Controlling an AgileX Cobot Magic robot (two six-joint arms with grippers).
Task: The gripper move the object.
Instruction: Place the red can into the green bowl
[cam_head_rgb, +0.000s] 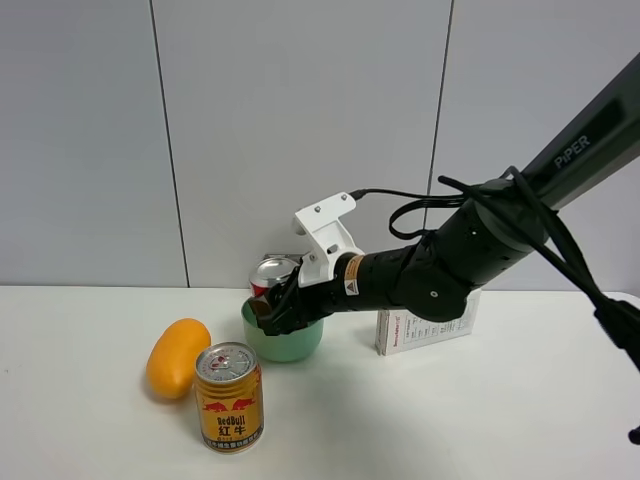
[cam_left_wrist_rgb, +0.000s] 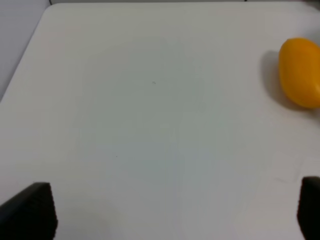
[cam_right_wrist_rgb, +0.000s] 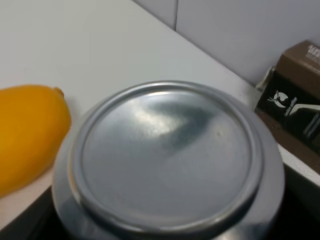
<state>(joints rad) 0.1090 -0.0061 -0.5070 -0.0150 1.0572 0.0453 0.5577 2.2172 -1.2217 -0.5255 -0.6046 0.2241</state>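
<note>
Two cans on my feed, and the one I care about is the red can (cam_head_rgb: 268, 283). Its silver top is tipped toward the high camera, with a strip of red wall showing under it. The rest is hidden by the right gripper (cam_head_rgb: 272, 303), whose black jaws are clamped round the can's body. It hangs over the back-left rim of the green bowl (cam_head_rgb: 290, 345); I cannot tell whether it touches the bowl. On the right wrist feed the can's silver end (cam_right_wrist_rgb: 165, 155) fills nearly everything.

Around the bowl now: the Red Bull can (cam_head_rgb: 229, 395) stands upright in front of it, toward the camera. The mango (cam_head_rgb: 178, 358) lies left of the bowl, near that can. A white box (cam_head_rgb: 425, 328) stands right of the bowl, partly behind my arm.

The left gripper (cam_left_wrist_rgb: 170, 215) has its fingers spread wide over the white table (cam_left_wrist_rgb: 150, 100).
</note>
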